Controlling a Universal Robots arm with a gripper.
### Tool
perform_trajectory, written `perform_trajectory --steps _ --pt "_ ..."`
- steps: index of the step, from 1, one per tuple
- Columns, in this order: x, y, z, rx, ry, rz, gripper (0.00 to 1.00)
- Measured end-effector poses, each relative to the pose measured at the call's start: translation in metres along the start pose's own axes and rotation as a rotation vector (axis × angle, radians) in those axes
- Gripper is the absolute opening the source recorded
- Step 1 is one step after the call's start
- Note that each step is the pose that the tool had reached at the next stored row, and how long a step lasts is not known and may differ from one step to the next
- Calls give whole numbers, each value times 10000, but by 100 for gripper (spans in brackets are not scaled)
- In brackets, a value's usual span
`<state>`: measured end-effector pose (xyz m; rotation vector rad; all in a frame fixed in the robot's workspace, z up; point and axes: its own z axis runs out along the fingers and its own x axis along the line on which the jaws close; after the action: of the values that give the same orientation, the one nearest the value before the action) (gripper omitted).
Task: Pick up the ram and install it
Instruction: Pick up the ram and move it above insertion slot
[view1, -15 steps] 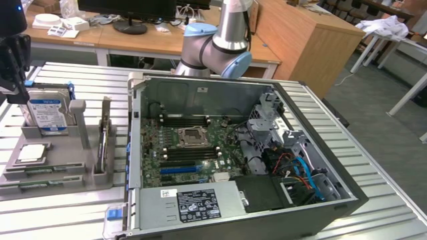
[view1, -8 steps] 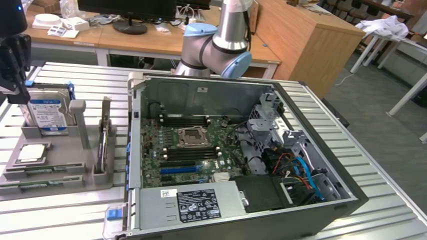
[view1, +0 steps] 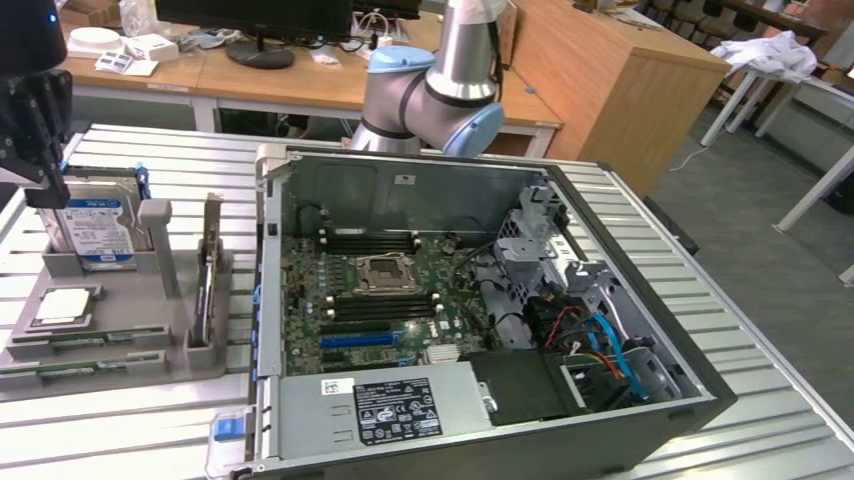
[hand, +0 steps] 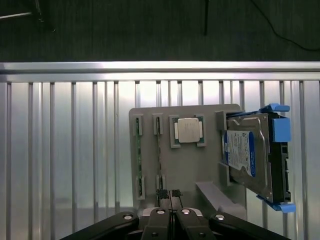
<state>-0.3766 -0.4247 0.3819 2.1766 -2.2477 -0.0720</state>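
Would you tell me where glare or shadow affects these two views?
Wrist view: a strong glare band runs along the edge rail of the metal table, the floor beyond it is dark, and the grey tray is evenly lit. Exterior view: soft reflections on the table slats, the computer case shadowed inside around its cables, the motherboard well lit.
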Motion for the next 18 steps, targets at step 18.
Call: perform_trajectory --steps 18 --pt "-2 -69 33 0 -1 -13 11"
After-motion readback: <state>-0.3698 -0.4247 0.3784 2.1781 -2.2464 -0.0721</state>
